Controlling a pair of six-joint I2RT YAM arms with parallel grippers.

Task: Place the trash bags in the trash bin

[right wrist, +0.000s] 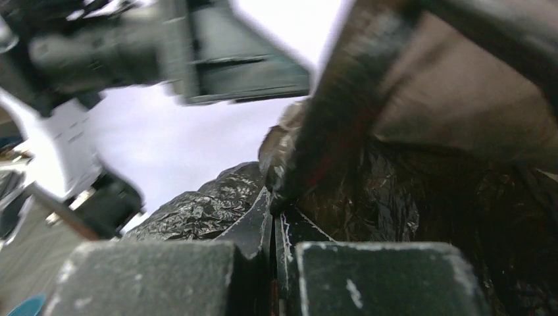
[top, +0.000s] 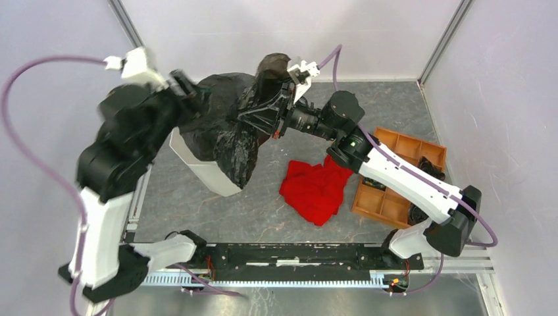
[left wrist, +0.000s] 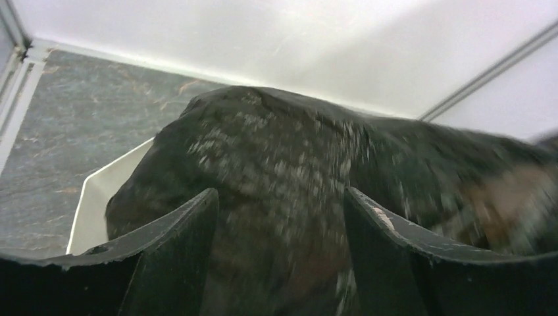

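Observation:
The black trash bag [top: 227, 125] is draped over the top of the white trash bin [top: 204, 168], which leans on the mat at centre left. My right gripper [top: 279, 105] is shut on a fold of the bag and holds it stretched up to the right; in the right wrist view its jaws [right wrist: 275, 210] are pressed together on the plastic [right wrist: 421, 197]. My left gripper [top: 191, 92] is open at the bag's far left side. In the left wrist view its fingers [left wrist: 279, 217] stand apart with the bag [left wrist: 289, 151] bulging between them, and the bin's white rim [left wrist: 99, 197] shows at left.
A red cloth [top: 317, 187] lies on the mat right of the bin. An orange compartment tray [top: 395, 178] sits at the right under the right arm. White walls close the back and sides.

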